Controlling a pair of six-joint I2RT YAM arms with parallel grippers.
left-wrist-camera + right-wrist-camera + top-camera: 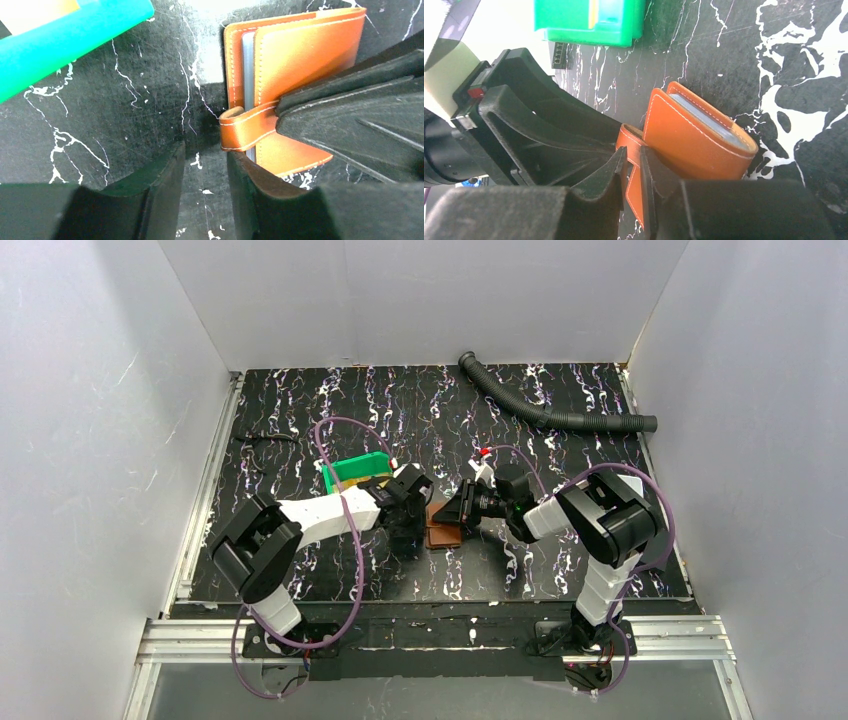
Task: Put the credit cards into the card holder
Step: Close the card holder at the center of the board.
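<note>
Two arms rise from the near edge of the black marbled table and lean in until their wrists almost meet at its middle. Between them you find the card holder, a brown leather wallet lying flat on the tabletop with its leaves folded together and a pale grey edge showing between them. Your right gripper comes at it from the right and its jaws are pinched on the snap tab, the strap looping out to the left past the two fingertips. Your left gripper hangs just left of that tab with a narrow gap between its jaws; only bare table shows in the gap, so it holds nothing, though its right-hand finger sits against the wallet's lower edge. Just beyond the left wrist stands the green bin, and the credit cards show as a yellowish patch inside it. Farthest off, a grey ribbed hose curves along the back right of the table.
</note>
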